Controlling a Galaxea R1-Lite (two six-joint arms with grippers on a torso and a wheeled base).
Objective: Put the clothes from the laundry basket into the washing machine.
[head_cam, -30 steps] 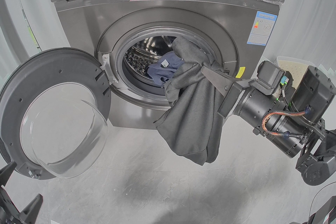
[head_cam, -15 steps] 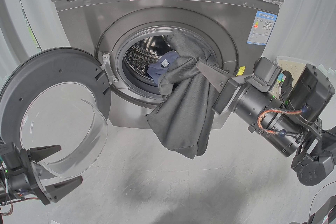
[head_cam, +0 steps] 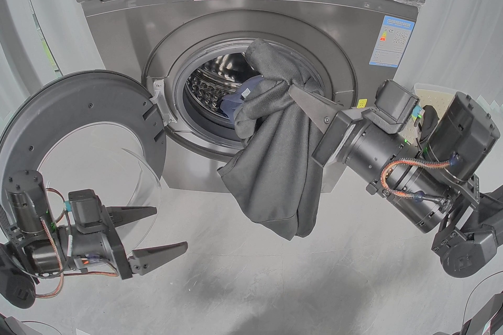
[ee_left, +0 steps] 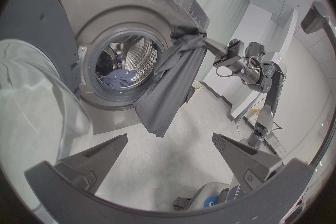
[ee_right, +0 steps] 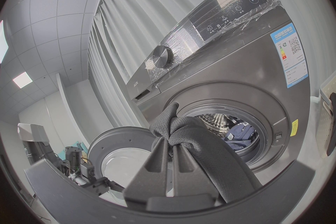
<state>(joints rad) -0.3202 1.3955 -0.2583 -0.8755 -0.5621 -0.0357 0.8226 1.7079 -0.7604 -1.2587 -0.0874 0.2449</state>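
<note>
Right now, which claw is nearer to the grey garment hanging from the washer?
Right. The right claw grips the grey garment at the drum mouth; the left claw hangs open, low by the door, apart from it.

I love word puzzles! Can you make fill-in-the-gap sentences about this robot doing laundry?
1. The washing machine has its door ____.
2. The right gripper is shut on the dark garment, while the left gripper holds ____.
3. The cloth lying inside the drum is coloured ____.
Missing words: open; nothing; blue.
</note>
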